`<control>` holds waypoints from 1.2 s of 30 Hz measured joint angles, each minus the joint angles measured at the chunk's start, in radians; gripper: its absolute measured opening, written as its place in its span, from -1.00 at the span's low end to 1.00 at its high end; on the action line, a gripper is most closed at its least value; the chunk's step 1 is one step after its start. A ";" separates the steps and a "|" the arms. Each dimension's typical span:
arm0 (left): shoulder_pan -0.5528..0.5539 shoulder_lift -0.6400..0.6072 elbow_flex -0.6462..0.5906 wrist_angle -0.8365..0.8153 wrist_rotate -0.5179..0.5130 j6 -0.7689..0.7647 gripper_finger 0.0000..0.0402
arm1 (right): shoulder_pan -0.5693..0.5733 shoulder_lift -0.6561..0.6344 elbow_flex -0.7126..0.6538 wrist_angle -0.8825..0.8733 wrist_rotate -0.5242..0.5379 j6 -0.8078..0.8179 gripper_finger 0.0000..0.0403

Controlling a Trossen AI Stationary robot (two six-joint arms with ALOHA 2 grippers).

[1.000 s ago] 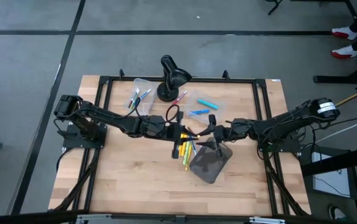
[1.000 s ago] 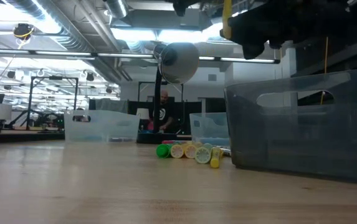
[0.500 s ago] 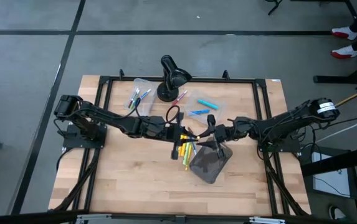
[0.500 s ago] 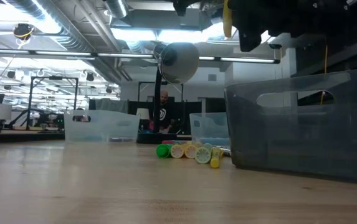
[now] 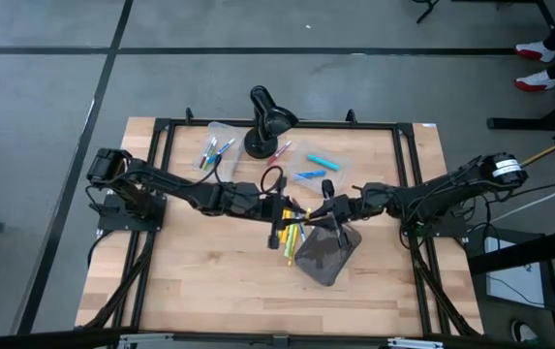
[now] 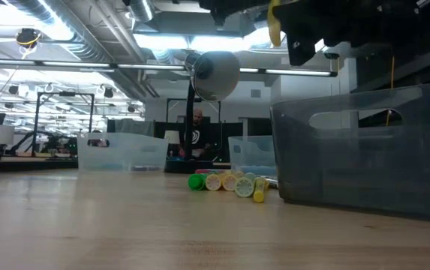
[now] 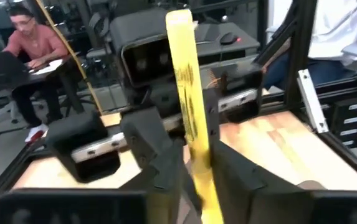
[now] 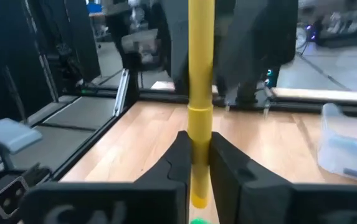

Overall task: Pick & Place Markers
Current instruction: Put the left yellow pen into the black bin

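Observation:
A yellow marker [image 5: 294,208] stands upright in the air over the table's middle, between my two grippers. My right gripper [image 8: 198,163] comes from the table's right and is shut on it. My left gripper [image 7: 198,177] faces it from the left, open, its fingers on either side of the marker [image 7: 187,93] with a small gap. Below them a pile of yellow, green and orange markers [image 5: 291,236] lies on the table, seen end-on in the low view [image 6: 230,181]. In that view the held marker [image 6: 274,22] shows at the top. My right gripper pinches the yellow marker's barrel [image 8: 198,146] between its two fingers, below the cap seam and close to the lower end. The fingers reach in level from the table's right and lie across the marker. It stands upright, lifted clear above the pile.
A grey plastic bin stands just near-right of the pile. A black desk lamp [image 5: 267,118] stands at the far middle, a clear tub with markers [image 5: 214,145] to its left. Blue markers [image 5: 321,160] and a red marker [image 5: 279,152] lie near the lamp.
My right gripper has shut on the yellow marker, its fingers drawing together in the high view. Both arms have stayed in place. The marker has kept upright in the air and tipped only slightly.

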 joint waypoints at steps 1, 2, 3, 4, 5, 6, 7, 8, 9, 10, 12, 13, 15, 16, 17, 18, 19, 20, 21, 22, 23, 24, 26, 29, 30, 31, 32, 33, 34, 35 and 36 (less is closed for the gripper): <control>0.001 0.000 0.000 -0.001 -0.003 -0.001 -0.54 | 0.000 -0.001 0.000 -0.002 0.000 0.009 -0.82; 0.001 0.000 0.000 -0.004 -0.005 -0.003 -0.47 | 0.000 -0.001 0.000 -0.003 -0.001 0.014 -0.82; 0.001 0.000 0.000 -0.004 -0.005 -0.004 -0.41 | 0.000 0.000 0.000 -0.008 -0.002 0.016 -0.82; 0.000 0.000 0.000 -0.004 -0.005 -0.004 -0.35 | 0.000 0.000 0.000 -0.007 -0.003 0.016 -0.82; 0.000 0.000 0.000 -0.004 -0.005 -0.004 -0.29 | 0.000 0.000 0.000 -0.006 -0.005 0.016 -0.82; -0.002 0.000 0.000 -0.004 -0.005 -0.007 -0.23 | 0.000 -0.001 0.001 -0.007 -0.005 0.017 -0.82; -0.002 0.000 0.000 -0.005 -0.005 -0.012 -0.18 | 0.000 -0.001 0.001 -0.012 -0.005 0.021 -0.82; -0.002 0.000 0.000 -0.006 -0.005 -0.015 -0.14 | 0.000 -0.001 0.001 -0.020 -0.005 0.026 -0.82; -0.004 -0.002 0.000 -0.012 -0.005 -0.015 -0.10 | 0.000 -0.005 0.001 -0.034 -0.005 0.031 -0.82; -0.006 -0.007 -0.001 -0.027 -0.005 -0.015 -0.08 | 0.000 -0.009 0.001 -0.047 -0.005 0.035 -0.82; -0.011 -0.025 -0.001 -0.053 -0.006 -0.015 -0.03 | 0.000 -0.030 0.001 -0.078 -0.004 0.035 -0.82; -0.015 -0.039 -0.001 -0.073 -0.013 -0.016 -0.02 | 0.000 -0.042 0.001 -0.094 -0.004 0.035 -0.82; -0.022 -0.063 -0.001 -0.101 -0.034 -0.016 -0.02 | 0.000 -0.076 0.001 -0.145 -0.001 0.034 -0.82; -0.028 -0.078 -0.001 -0.125 -0.048 -0.016 -0.02 | 0.000 -0.093 0.001 -0.172 -0.001 0.034 -0.82; -0.033 -0.089 -0.001 -0.146 -0.062 -0.016 -0.03 | 0.000 -0.110 0.001 -0.197 0.001 0.034 -0.82; -0.037 -0.099 -0.001 -0.160 -0.076 -0.017 -0.03 | 0.002 -0.129 0.001 -0.229 0.007 0.033 -0.82; -0.042 -0.110 -0.001 -0.182 -0.092 -0.017 -0.04 | 0.005 -0.146 0.001 -0.263 0.022 0.032 -0.82; -0.046 -0.119 -0.001 -0.202 -0.112 -0.020 -0.05 | 0.008 -0.162 0.001 -0.298 0.040 0.031 -0.82; -0.050 -0.124 -0.001 -0.216 -0.133 -0.029 -0.06 | 0.014 -0.176 0.001 -0.330 0.057 0.030 -0.82; -0.053 -0.129 -0.001 -0.239 -0.151 -0.039 -0.07 | 0.018 -0.191 0.001 -0.362 0.059 0.028 -0.82; -0.055 -0.132 -0.001 -0.266 -0.169 -0.048 -0.07 | 0.023 -0.204 0.001 -0.390 0.059 0.027 -0.82; -0.056 -0.133 -0.001 -0.282 -0.182 -0.058 -0.08 | 0.029 -0.216 0.001 -0.410 0.059 0.028 -0.82; -0.056 -0.133 -0.001 -0.322 -0.207 -0.078 -0.09 | 0.043 -0.242 0.001 -0.456 0.059 0.029 -0.82; -0.055 -0.133 -0.001 -0.378 -0.223 -0.117 -0.10 | 0.066 -0.273 0.001 -0.510 0.059 0.034 -0.82; -0.054 -0.133 -0.001 -0.395 -0.227 -0.131 -0.10 | 0.073 -0.281 0.001 -0.521 0.059 0.035 -0.82; -0.052 -0.133 -0.001 -0.416 -0.230 -0.145 -0.10 | 0.082 -0.290 0.001 -0.535 0.059 0.035 -0.82; -0.052 -0.133 -0.001 -0.431 -0.232 -0.157 -0.10 | 0.090 -0.299 0.001 -0.552 0.059 0.035 -0.82; -0.052 -0.133 -0.001 -0.442 -0.234 -0.168 -0.10 | 0.097 -0.305 0.001 -0.567 0.059 0.035 -0.82; -0.052 -0.133 -0.001 -0.448 -0.234 -0.176 -0.10 | 0.105 -0.308 0.001 -0.581 0.059 0.035 -0.82; -0.052 -0.133 -0.001 -0.450 -0.234 -0.181 -0.11 | 0.112 -0.310 0.001 -0.597 0.059 0.031 -0.81; -0.052 -0.133 -0.001 -0.452 -0.233 -0.183 -0.11 | 0.118 -0.310 0.001 -0.612 0.059 0.022 -0.81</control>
